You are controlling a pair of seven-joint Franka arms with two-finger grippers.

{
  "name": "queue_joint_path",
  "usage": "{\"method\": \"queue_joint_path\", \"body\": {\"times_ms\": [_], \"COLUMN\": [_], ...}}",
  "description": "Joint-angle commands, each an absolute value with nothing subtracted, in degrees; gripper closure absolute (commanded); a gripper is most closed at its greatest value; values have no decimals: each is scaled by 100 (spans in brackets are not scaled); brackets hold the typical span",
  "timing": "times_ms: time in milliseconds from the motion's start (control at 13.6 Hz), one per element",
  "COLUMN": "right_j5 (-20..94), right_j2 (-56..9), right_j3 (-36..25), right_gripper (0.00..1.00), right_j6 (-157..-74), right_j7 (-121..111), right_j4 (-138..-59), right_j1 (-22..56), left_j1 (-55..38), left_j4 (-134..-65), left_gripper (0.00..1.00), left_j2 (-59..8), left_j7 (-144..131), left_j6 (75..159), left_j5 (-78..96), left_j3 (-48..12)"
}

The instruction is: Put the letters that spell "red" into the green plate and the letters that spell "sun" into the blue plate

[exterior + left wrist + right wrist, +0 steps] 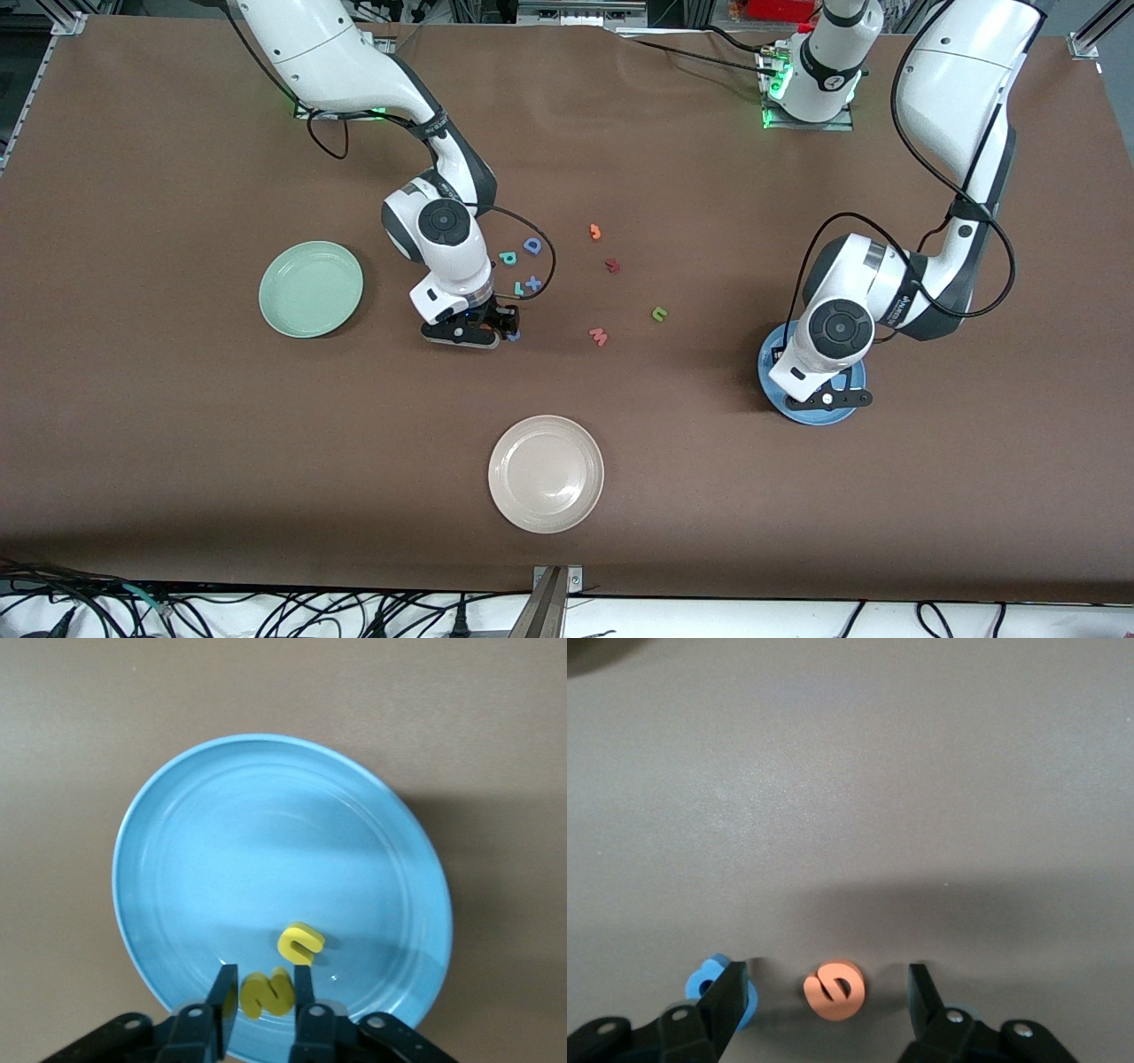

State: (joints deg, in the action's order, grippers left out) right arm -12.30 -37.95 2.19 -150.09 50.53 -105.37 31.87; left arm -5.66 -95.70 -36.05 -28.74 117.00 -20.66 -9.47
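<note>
two franka arms work at a brown table (177, 443). left gripper (262, 992) hangs low over the round medium-blue plate (266, 859) at the left arm's end; its narrow-set fingers (303, 985) bracket a small yellow foam "s" letter (266, 994), cannot tell if it is still pinched or just let go. a yellow foam "u" letter (299, 943) lies in the blue plate just beside the "s". right gripper (826, 992) sits down at the table near mid-table, fingers (730, 992) spread wide on either side of a tiny orange foam "e" letter (834, 989), not touching it; a small blue foam letter (709, 985) lies just outside one finger. round pale mint-green plate (311, 289) at the right arm's end shows no letters in it. a teal "p"-shaped foam letter (508, 258), blue capital "d" (532, 245), thin teal "r" piece (518, 288) and blue "x" piece (532, 283) lie beside the right wrist. green "n"-shaped foam letter (659, 313) lies on the table between the two arms, near a red "w" letter (599, 336); an orange hook-shaped piece (595, 232) and a dark red piece (611, 265) lie farther from the front camera. round beige-white plate (546, 473) is nearest the front camera.
</note>
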Motion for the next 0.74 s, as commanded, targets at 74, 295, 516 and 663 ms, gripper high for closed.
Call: {"method": "queue_joint_path", "body": {"times_ms": [74,295,516,663], "right_j5": [-1134,-1134,-1116,-1116], "right_j2": [-3665,-3735,-3735,-3744], "right_j3": [176,176,176,176], "right_gripper": [18,19,20,23], "right_j6": [-14547,-14511,-14511,-14520], "right_j7": [4694,4702,4693,4693], "right_j4": [-10450,-10511,-10503,-10494], "right_j1": [3199,3199,3199,3191], "left_j1": [-633,-650,-659,-668], "left_j4": [-9580,-9598,-9589,-9606], "left_gripper": [0,0,0,0], "left_j2": [-3472,-3305,-3313,-3322], "left_j7": [-2909,-2935,-3556,-4110], "left_j6": [11690,11646,11654,11663], "left_j5": [-2075,-1705,-1391,-1275], "left_j3": [-1150,-1230,-1528,-1826]}}
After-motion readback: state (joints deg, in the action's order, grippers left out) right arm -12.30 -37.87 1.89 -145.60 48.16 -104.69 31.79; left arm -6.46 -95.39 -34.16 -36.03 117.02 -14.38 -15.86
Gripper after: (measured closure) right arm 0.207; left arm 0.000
